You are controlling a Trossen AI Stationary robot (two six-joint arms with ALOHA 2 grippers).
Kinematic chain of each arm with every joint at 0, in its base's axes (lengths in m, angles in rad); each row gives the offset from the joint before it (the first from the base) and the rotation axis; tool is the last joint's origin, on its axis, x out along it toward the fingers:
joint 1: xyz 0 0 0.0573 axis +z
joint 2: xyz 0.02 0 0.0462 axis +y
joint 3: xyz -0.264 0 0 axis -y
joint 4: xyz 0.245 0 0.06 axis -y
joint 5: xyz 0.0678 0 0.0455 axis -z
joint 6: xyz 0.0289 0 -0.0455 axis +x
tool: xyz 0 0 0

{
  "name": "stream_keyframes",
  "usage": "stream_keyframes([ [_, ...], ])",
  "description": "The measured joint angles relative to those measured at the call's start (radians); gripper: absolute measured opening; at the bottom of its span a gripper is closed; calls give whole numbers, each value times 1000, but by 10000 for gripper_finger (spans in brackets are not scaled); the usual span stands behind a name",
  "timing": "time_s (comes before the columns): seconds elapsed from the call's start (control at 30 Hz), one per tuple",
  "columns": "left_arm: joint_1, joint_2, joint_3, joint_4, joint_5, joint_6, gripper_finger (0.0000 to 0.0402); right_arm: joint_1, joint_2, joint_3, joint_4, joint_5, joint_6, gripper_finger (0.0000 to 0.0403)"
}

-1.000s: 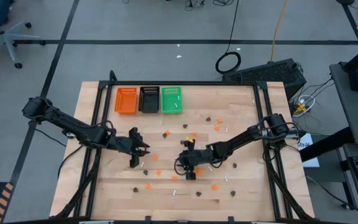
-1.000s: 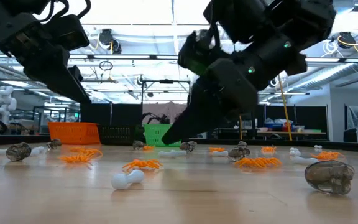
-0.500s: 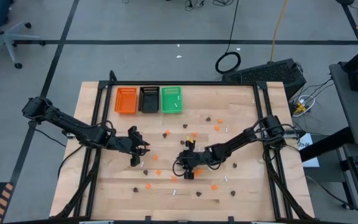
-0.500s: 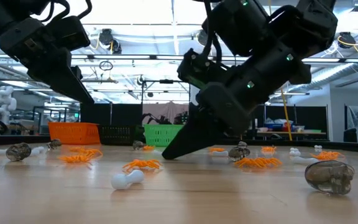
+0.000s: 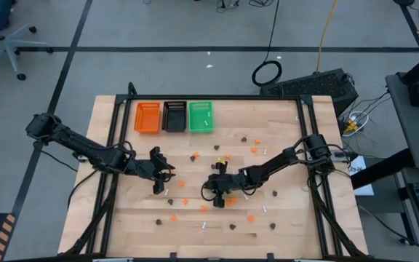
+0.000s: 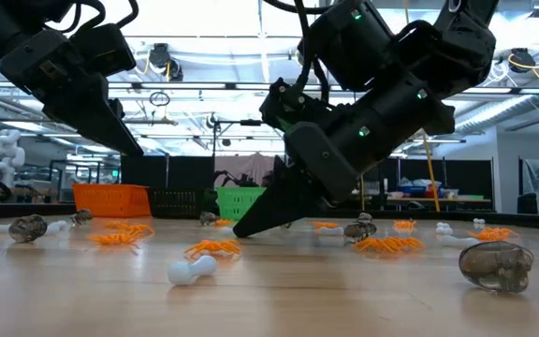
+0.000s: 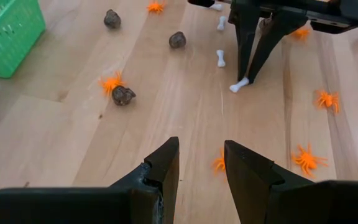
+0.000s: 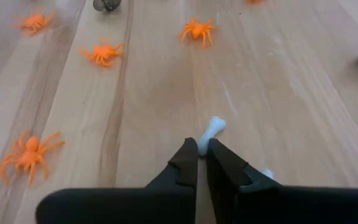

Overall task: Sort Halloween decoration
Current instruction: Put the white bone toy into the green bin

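Orange spiders, dark brown skulls and white bones lie scattered over the wooden table. Near the table's middle my right gripper slants down onto the tabletop, shut on one white bone. My left gripper hangs open above the table's left half, nothing between its fingers, with an orange spider on the wood just beyond them. My right gripper pinches the white bone between its two fingertips. One knobbed end sticks out past them. The fingers slant down from the table's right side, their tips meeting on the bone, which lies on the wood.
Three small trays stand in a row at the far left: orange, black and green. A black frame rail runs along the table's sides. Trinkets also lie near the front edge.
My right gripper has sunk to the tabletop, drifting a little toward the table's far side, and its fingers have shut on the white bone.
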Motion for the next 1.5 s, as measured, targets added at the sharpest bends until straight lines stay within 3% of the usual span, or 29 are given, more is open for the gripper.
stream_keyframes([
  [0.53,-1,0,0,-4,-1,1,125,-3,4,-3,95,-45,-140,0],
  [0.83,0,1,0,-4,-2,19,125,-3,2,-3,99,11,10,1],
  [1.27,0,1,0,-3,-6,19,125,5,2,-2,139,11,70,112],
  [1.5,0,2,-1,2,-12,19,125,6,72,-1,228,15,79,128],
])
